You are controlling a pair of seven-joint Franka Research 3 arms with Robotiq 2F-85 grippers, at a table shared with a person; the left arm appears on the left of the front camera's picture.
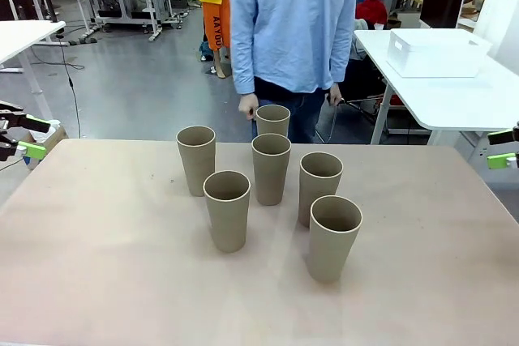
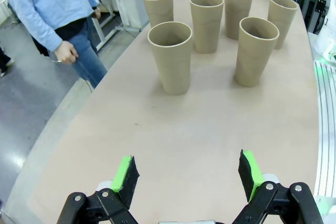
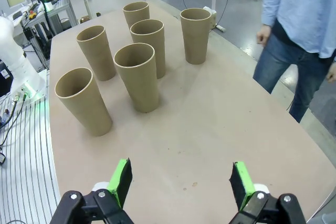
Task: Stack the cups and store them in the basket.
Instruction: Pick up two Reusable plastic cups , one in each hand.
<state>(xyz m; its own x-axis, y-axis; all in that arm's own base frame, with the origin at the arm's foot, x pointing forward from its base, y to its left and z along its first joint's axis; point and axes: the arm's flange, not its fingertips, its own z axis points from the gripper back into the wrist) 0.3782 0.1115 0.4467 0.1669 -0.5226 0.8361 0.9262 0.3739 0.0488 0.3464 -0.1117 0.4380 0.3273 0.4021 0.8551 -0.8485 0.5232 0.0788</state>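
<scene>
Left wrist view: L fingers (image 2: 125, 172) spread, empty; nearest cup (image 2: 170, 61) upright at 12 o'clock on bench (image 2: 178, 135), well apart. R fingers (image 3: 122, 179) spread too, similarly far.

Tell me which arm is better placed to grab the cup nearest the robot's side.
Right, probably: that cup stands right of the middle, nearer the open right tool than the left tool.

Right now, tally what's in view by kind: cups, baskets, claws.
cups: 6, all upright on the table
basket: 1, on the far table
claws: 2, left claw and right claw, both open
Total: 9
</scene>
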